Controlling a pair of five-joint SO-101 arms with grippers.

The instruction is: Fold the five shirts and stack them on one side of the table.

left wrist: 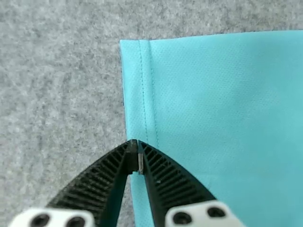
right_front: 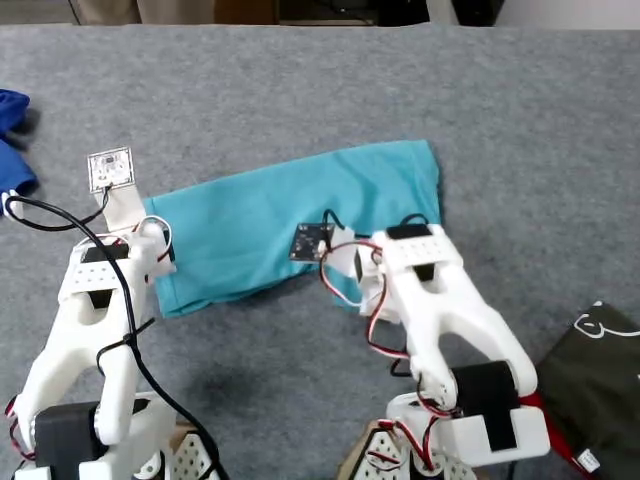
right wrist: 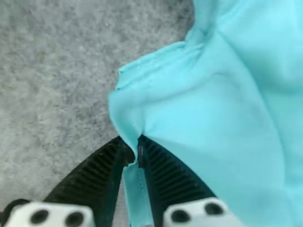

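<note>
High view puts the teal shirt (right_front: 290, 215) at mid-table, lying as a long band that slants from near left to far right on the grey table (right_front: 300, 90). In the left wrist view the hem at its left end is flat and straight, with a clean corner ahead of the tips. The left gripper (left wrist: 135, 158) is closed on that hem's very edge, a thin bite. The right gripper (right wrist: 134, 153) is clamped on the shirt's near edge toward its right end, where the cloth puckers and rises into the tips.

Blue cloth (right_front: 12, 140) lies at the far left edge and a dark garment (right_front: 598, 372) at the near right, well apart from the teal one. They are probably others of the five.

This looks like the start of a fold on the teal shirt, with both pinches set and the cloth not yet lifted. No folded stack shows, so the task seems early. The next move calls for the right arm to rise and swing toward the far side while the left gripper stays still, holding its hem. The left bite is shallow and could slip if the arms pull apart
</note>
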